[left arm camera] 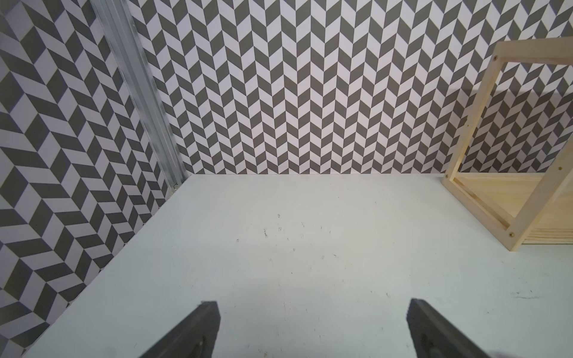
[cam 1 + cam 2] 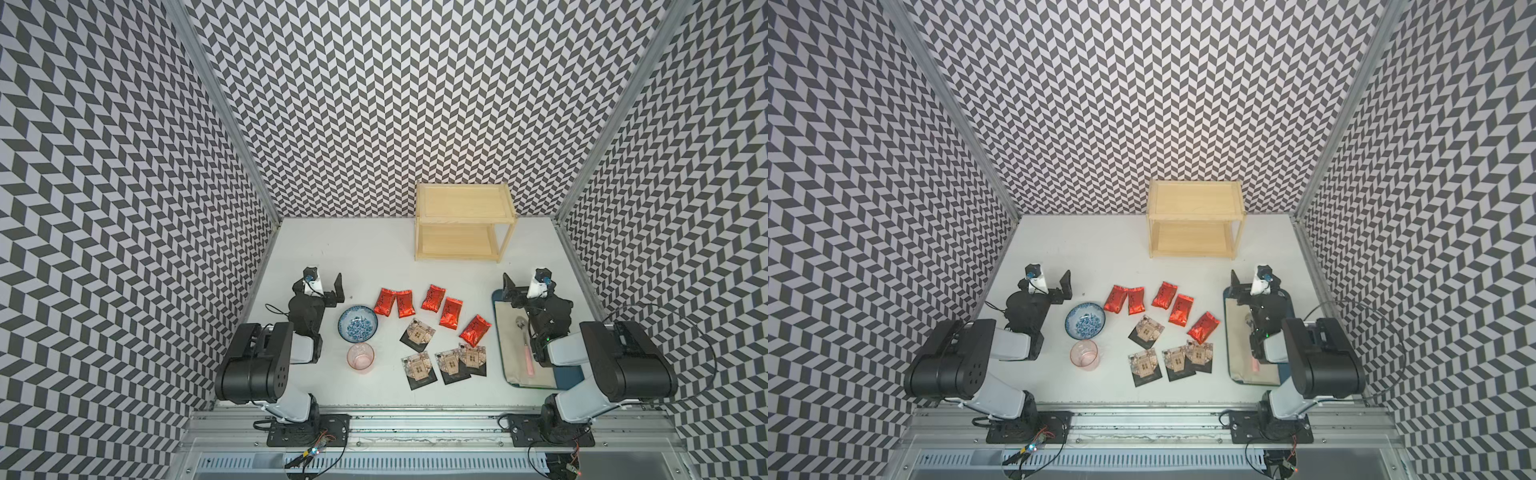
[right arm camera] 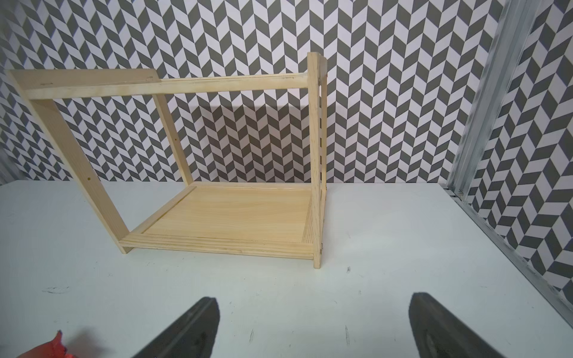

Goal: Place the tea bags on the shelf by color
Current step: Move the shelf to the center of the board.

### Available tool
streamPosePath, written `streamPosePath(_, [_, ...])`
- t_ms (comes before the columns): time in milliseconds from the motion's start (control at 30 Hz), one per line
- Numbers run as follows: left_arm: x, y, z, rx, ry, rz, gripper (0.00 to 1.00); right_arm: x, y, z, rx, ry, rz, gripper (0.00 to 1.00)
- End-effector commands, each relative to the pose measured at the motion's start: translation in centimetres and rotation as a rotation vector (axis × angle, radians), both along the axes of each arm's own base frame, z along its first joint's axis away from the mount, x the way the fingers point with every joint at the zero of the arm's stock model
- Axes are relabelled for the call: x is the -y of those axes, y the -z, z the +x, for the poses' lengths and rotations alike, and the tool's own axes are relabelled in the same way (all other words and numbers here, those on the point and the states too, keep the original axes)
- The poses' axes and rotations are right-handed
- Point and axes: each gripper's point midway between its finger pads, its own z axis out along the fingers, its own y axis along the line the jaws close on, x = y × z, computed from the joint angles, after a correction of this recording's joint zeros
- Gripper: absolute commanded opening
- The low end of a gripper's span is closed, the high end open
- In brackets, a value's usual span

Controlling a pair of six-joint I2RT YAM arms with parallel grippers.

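bright even light, soft shadows; sharp focus, edges bowed by wide lens

Table (image 2: 353, 249) holds five red packets (image 2: 431, 298), four black packets (image 2: 417, 332), one shelf (image 2: 465, 220), bowl (image 2: 345, 316), cup (image 2: 360, 357), tray (image 2: 567, 376).

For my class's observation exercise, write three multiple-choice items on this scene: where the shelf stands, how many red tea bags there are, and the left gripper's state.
1. Where on the table does the shelf stand? A) front edge B) centre C) back, by the wall
2. How many red tea bags lie there? A) three B) five C) seven
3. The left gripper is: A) open, empty B) shut on a red tea bag C) shut on a shelf post

1 C: it stands by the patterned wall. 2 B: five show in both top views. 3 A: its jaws stand apart over bare table.
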Motion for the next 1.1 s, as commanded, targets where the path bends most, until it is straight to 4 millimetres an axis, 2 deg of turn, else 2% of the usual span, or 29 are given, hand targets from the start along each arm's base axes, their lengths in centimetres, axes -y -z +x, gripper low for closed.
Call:
streamPosePath(0, [0.1,-0.6,-0.2,0.022,0.004,0.007,0.99,0.0,-1.2,0.1,0.047,0.004,-0.007,1.00])
streamPosePath(900, [0.0,-1.0,-0.2,0.035,-0.007,0.009,0.99,0.2,-1.3,0.1,0.050,0.019,-0.002,1.00])
streamPosePath(1000, [-2.8,-1.2,2.0,-0.097,-0.233,-0.023,0.99,2.6,-2.7,-0.4,0.069,0.210,0.021,1.00])
streamPosePath(1067, [-4.7,-1.5,3.2,-0.180,-0.368,-0.063,0.99,2.7,-4.0,-0.3,0.009,0.317,0.037,1.00])
